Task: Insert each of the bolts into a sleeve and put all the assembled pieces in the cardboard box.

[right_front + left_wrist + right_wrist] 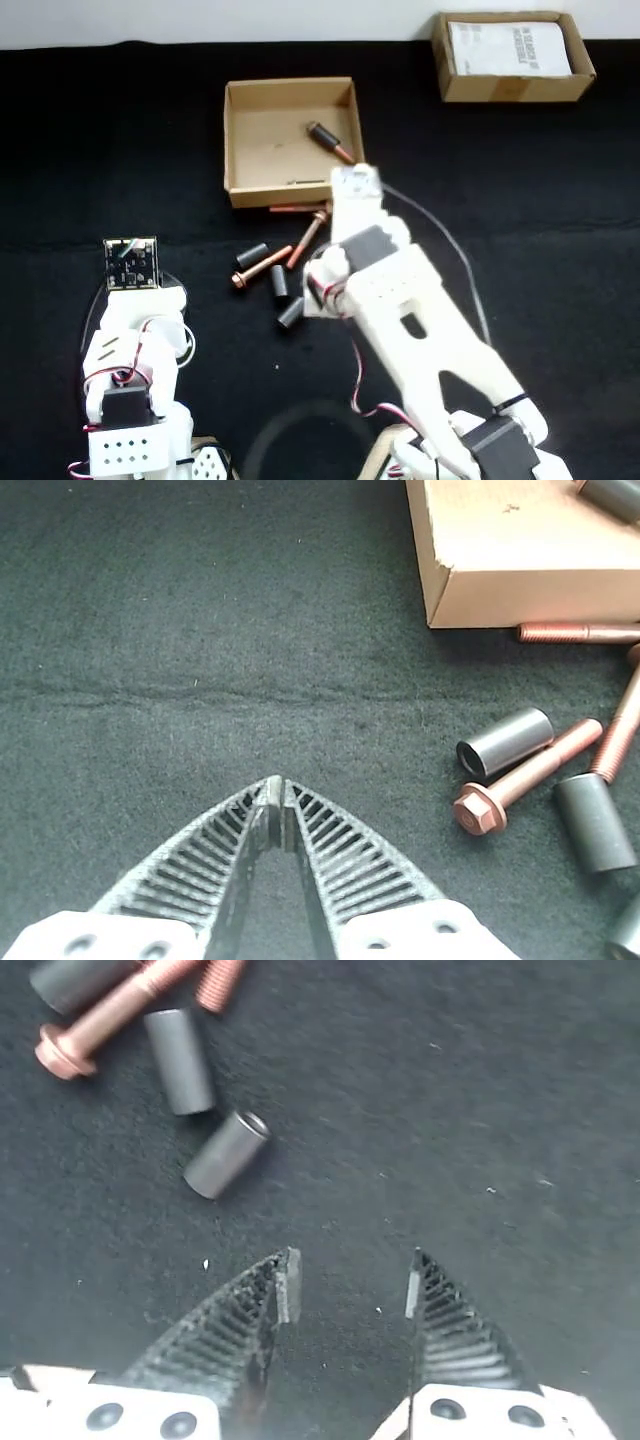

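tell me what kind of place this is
Probably a robotics test bench rather than a factory line: two white arms at a black-covered table, with loose bolts and sleeves lying beside an open box.

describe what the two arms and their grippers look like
The left arm and right arm are white plastic shells with black servo blocks and thin red and white wires looping at the joints. The left gripper and right gripper have dark grey ribbed fingers tapering to points, on white bases with screw holes. A small black circuit board is mounted on the left arm.
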Robot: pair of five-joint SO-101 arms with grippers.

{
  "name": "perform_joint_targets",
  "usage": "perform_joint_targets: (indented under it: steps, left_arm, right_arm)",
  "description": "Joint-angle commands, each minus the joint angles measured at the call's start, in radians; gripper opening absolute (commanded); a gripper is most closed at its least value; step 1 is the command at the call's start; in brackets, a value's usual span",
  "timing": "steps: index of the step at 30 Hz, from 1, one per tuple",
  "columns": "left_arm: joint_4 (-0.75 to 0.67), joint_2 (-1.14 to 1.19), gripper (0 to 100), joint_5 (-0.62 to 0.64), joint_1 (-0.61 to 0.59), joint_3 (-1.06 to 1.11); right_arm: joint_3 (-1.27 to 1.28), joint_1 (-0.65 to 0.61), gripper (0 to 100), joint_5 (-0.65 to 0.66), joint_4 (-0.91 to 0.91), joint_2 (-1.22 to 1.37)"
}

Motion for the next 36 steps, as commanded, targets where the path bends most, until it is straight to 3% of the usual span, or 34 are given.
perform_joint_targets:
  steps: [1, 11, 18, 23, 36]
  left_arm:
    - [0.006, 0.005, 4, -0.005, -0.005, 0.018]
    - [0.006, 0.005, 4, -0.005, -0.007, 0.018]
    - [-0.002, 0.067, 13, -0.005, -0.008, 0.022]
    - [-0.066, 0.125, 13, -0.005, -0.01, 0.024]
    - [-0.069, 0.13, 13, -0.005, -0.01, 0.024]
  right_arm:
    - [0.065, -0.047, 16.3, -0.061, -0.122, -0.041]
    - [0.243, -0.07, 16.3, -0.107, -0.43, -0.033]
    - [0.335, -0.153, 16.3, -0.107, -0.582, -0.033]
    - [0.337, -0.176, 16.3, -0.107, -0.627, -0.03]
    - [0.283, -0.171, 16.3, -0.106, -0.63, 0.147]
